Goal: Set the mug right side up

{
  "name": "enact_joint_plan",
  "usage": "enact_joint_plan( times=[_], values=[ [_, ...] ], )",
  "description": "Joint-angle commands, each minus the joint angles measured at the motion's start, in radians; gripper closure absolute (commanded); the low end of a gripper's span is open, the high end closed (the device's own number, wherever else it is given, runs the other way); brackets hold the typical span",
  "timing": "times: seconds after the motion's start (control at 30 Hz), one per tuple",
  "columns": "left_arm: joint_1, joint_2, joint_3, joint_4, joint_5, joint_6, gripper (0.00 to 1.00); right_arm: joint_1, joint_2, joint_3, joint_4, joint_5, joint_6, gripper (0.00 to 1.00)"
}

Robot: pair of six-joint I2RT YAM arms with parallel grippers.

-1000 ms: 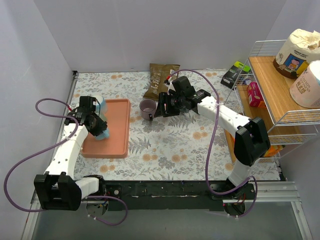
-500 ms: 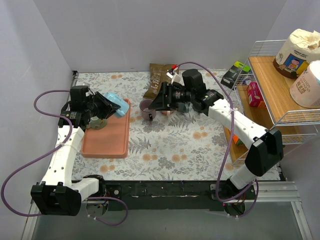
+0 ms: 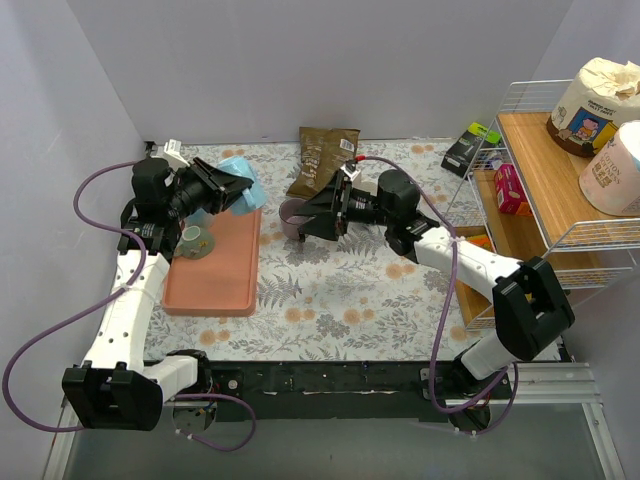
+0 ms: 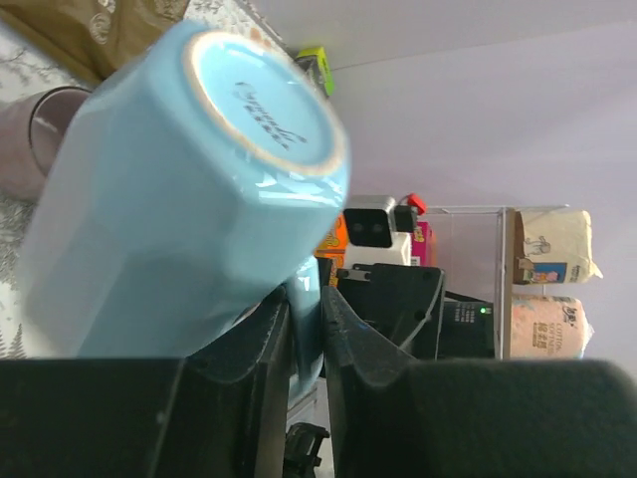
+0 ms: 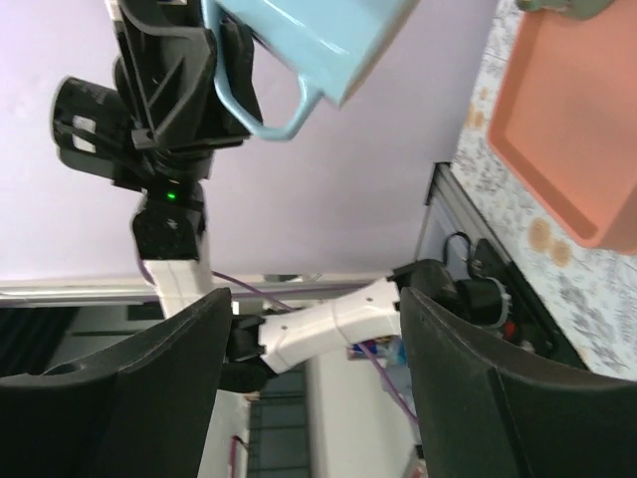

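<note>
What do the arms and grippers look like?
The left arm and right arm match: white link shells, black joint housings. The left gripper and right gripper are black, with two black fingers. A purple cable loops along each arm. A green light glows on the left wrist.

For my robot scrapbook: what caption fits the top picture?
Left gripper holds a blue mug tipped sideways by the pink tray; right gripper open beside a purple cup.

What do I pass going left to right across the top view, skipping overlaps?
In order: blue mug → purple cup → black box → paper roll pack.
</note>
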Motion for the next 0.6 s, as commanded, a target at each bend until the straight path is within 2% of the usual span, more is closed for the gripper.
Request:
enact_joint_plan(
  times=[0.0, 0.17, 0.23, 0.3, 0.4, 0.57],
  values=[
    [-0.015, -0.027, 0.006, 0.181, 0.057, -0.042, 1.00, 0.037, 0.022, 0.004, 0.433, 0.064, 0.323, 0.23],
    [-0.035, -0.019, 0.004, 0.200, 0.053, -0.058, 1.00, 0.111, 0.107, 0.041, 0.594, 0.144, 0.451, 0.22],
    [-0.040, -0.016, 0.000, 0.200, 0.050, -0.058, 1.00, 0.132, 0.124, 0.081, 0.584, 0.144, 0.457, 0.22],
    [-0.047, -0.017, -0.003, 0.200, 0.043, -0.059, 1.00, 0.146, 0.136, 0.127, 0.542, 0.132, 0.398, 0.22],
    [-0.061, -0.022, -0.010, 0.203, 0.030, -0.061, 1.00, 0.154, 0.131, 0.145, 0.420, 0.141, 0.331, 0.23],
    [-0.096, -0.045, -0.036, 0.236, 0.001, -0.055, 1.00, 0.172, 0.147, 0.099, 0.508, 0.211, 0.445, 0.30]
  ],
)
